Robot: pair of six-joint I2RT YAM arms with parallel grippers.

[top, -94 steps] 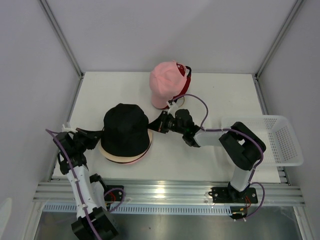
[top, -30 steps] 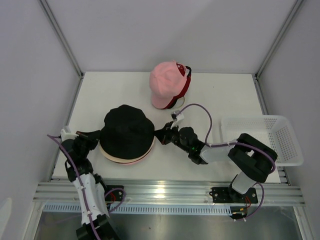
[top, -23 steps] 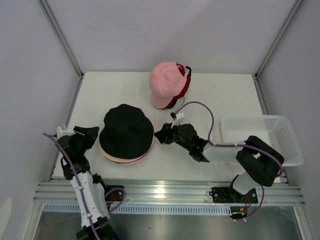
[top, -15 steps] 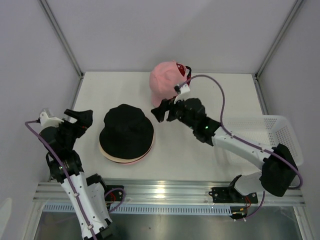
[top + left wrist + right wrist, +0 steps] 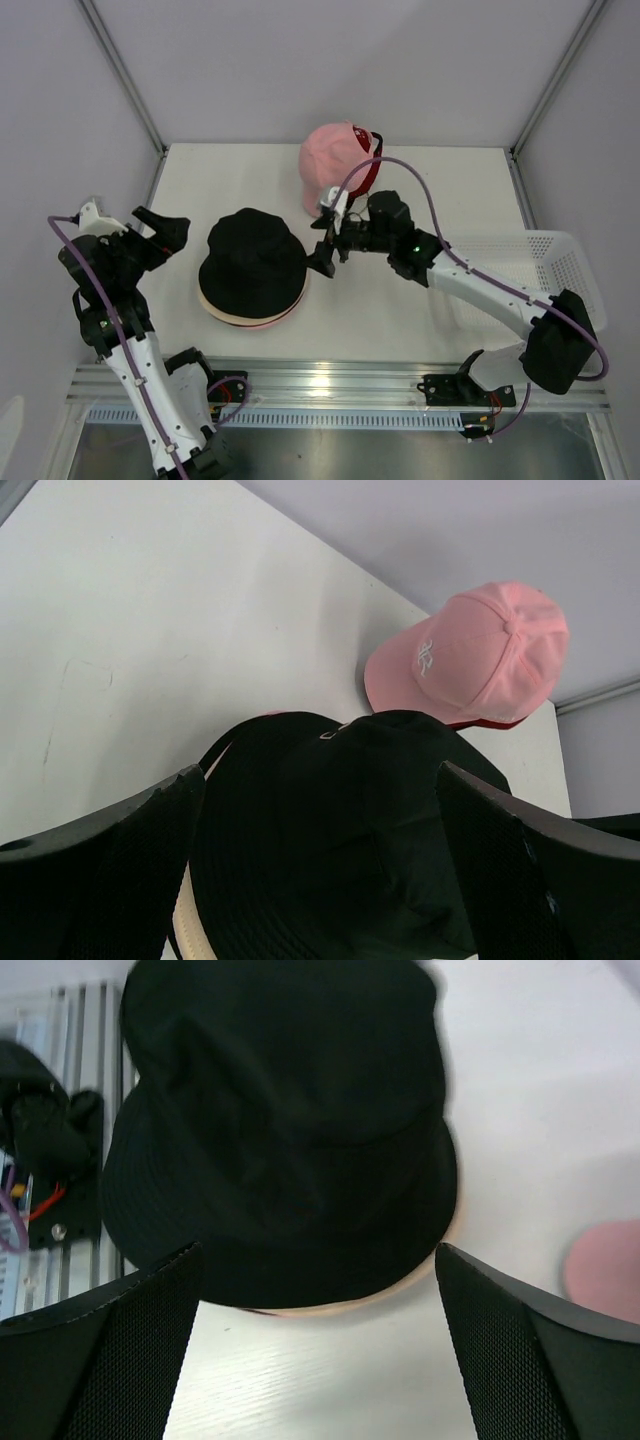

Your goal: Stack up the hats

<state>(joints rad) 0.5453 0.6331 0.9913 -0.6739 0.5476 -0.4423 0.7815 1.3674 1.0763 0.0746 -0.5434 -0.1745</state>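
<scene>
A black bucket hat [image 5: 252, 262] lies crown up on a cream hat [image 5: 214, 311] at the table's left middle. Its dark crown [image 5: 340, 820] fills the lower middle of the left wrist view, with the cream brim [image 5: 185, 920] showing under it. At the back, a pink cap [image 5: 335, 165] rests on a red cap [image 5: 371, 178]. My left gripper [image 5: 168, 235] hangs open just left of the black hat, apart from it. My right gripper [image 5: 325, 245] is open by the hat's right brim, holding nothing. The right wrist view looks down on the black hat [image 5: 280, 1130] past the open gripper [image 5: 318, 1257].
A white mesh basket [image 5: 575, 285] stands at the table's right edge, partly behind the right arm. Grey walls close in the table on three sides. An aluminium rail [image 5: 330, 385] runs along the near edge.
Both grippers were shut at the black hat's brim one second ago. They have opened, let go and drawn back, the left one leftward and upward, the right one upward.
</scene>
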